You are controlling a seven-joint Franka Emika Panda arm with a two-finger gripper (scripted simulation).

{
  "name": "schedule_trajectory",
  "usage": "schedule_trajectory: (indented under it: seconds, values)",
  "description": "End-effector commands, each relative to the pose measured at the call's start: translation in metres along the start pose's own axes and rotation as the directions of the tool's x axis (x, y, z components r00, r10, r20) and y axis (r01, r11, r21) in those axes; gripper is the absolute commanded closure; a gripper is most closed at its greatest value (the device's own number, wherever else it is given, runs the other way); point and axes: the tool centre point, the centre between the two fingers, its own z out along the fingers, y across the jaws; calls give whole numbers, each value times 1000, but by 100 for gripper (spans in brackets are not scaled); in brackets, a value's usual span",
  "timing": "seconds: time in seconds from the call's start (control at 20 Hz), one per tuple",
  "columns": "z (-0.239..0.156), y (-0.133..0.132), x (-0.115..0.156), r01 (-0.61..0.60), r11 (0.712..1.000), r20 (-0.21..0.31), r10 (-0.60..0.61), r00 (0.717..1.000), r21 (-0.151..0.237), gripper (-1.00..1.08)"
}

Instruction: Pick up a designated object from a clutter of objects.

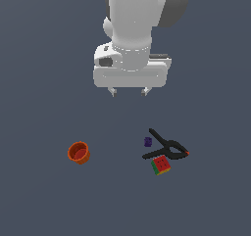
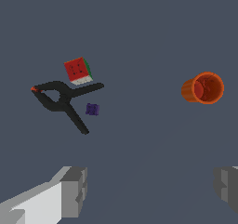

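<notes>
Gripper [image 1: 129,91] hangs high over the floor [image 1: 39,200], jaws wide and empty; cup [image 1: 78,153] stands upright, well apart from clamp [image 1: 165,149], cube [image 1: 161,165] and block [image 1: 147,141]; best to shift over the cup, straddle its ribbed wall, then descend squarely.

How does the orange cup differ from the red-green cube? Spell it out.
The orange cup is round, hollow and single-coloured; the cube is boxy, solid, red and green. The cup stands upright and alone; the cube sits right beside the black clamp. Both are small and lie on the floor, ungripped.
</notes>
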Motion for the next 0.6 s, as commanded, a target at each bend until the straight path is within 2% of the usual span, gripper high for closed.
schedule_trajectory:
  seconds: [0.0,0.55]
  values:
    - [0,0,0,0,1000,0,0,1000,0,-20]
    - [3,-8,1,44,999,11,-43,999,-12,-20]
